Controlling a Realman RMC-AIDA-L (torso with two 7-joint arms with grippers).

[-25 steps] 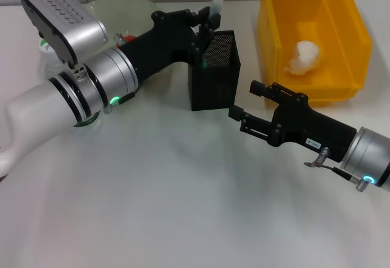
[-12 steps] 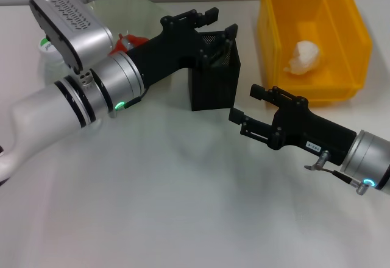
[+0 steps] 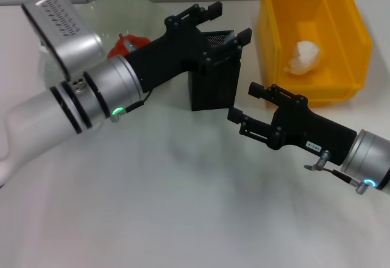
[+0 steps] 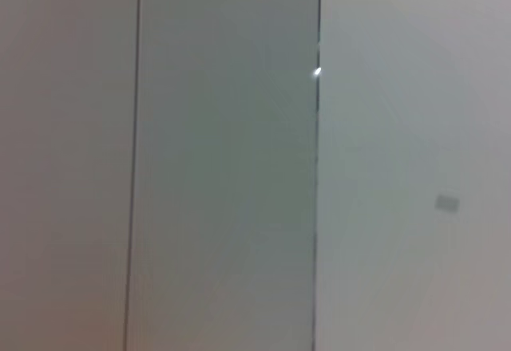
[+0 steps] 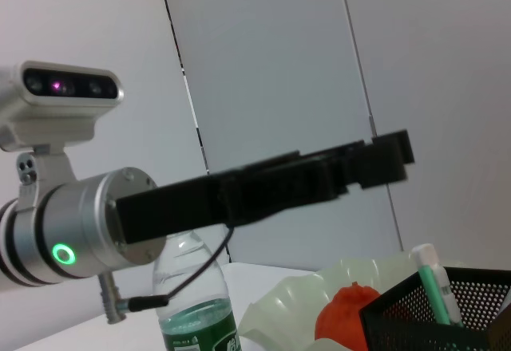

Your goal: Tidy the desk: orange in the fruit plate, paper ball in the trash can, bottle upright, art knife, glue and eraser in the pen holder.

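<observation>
The left gripper is held up in the air just above the pen holder. Its fingers are spread apart and nothing is held between them. The pen holder is stood on the white desk, between the fruit plate and the trash can. A white stick with a green band is seen poking up inside the mesh cup; it may be the glue, but that cannot be told for sure.

The orange is seen in the fruit plate, partly hidden by the left arm. The paper ball is seen lying at the bottom of the trash can. The bottle is stood upright beside the fruit plate, as shown in the right wrist view.

The right gripper is held low over the desk, just beside the front corner of the pen holder. Its fingers are apart and nothing is gripped.

Only a plain wall is shown in the left wrist view.
</observation>
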